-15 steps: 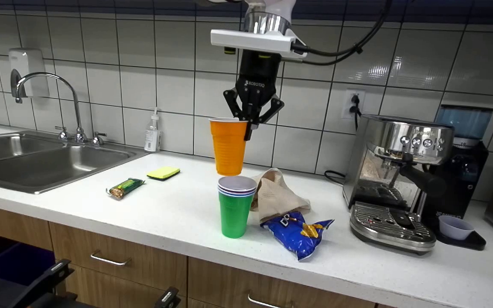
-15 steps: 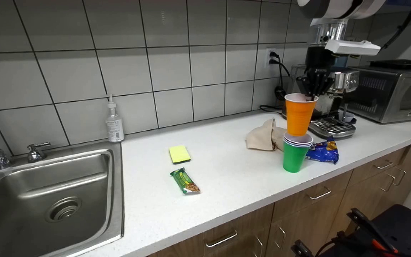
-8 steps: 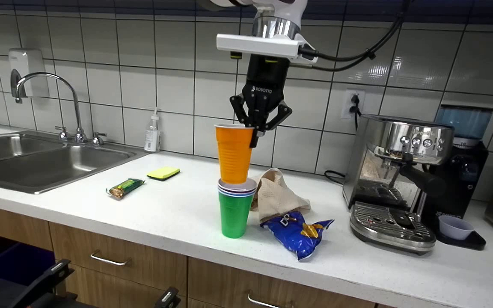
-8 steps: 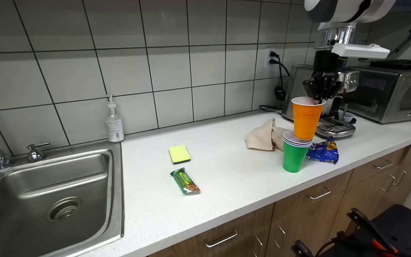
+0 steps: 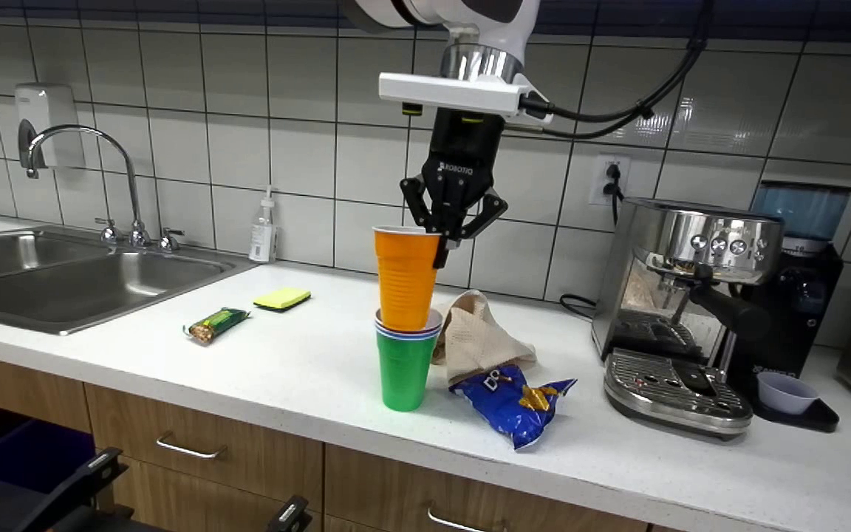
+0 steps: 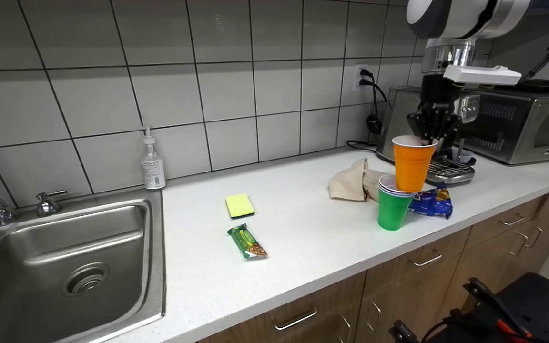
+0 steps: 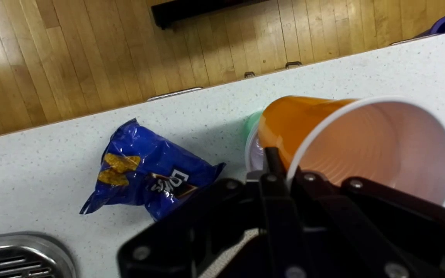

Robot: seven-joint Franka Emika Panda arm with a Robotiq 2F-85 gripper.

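My gripper (image 5: 440, 250) is shut on the rim wall of an orange cup (image 5: 405, 284), one finger inside and one outside. The cup hangs mouth up, slightly tilted. Under it stands a green cup (image 5: 405, 373) with several rims nested at its top, upright on the counter. In an exterior view the orange cup (image 6: 411, 166) overlaps the right part of the green cup's (image 6: 392, 212) mouth; I cannot tell whether its base touches or is inside. In the wrist view the orange cup (image 7: 296, 116) hides most of the stack, and its pale inside faces the camera.
A blue chip bag (image 5: 514, 403) and a beige cloth (image 5: 473, 332) lie close beside the green cup. Farther right stands an espresso machine (image 5: 691, 251). Left are a yellow sponge (image 5: 282, 298), a green snack bar (image 5: 217, 324), a soap bottle (image 5: 263, 233) and a sink (image 5: 137, 277).
My gripper and the orange cup have come down and moved a little to the right in both exterior views, bringing the cup's base to the level of the stack's rim. The stack stayed put.
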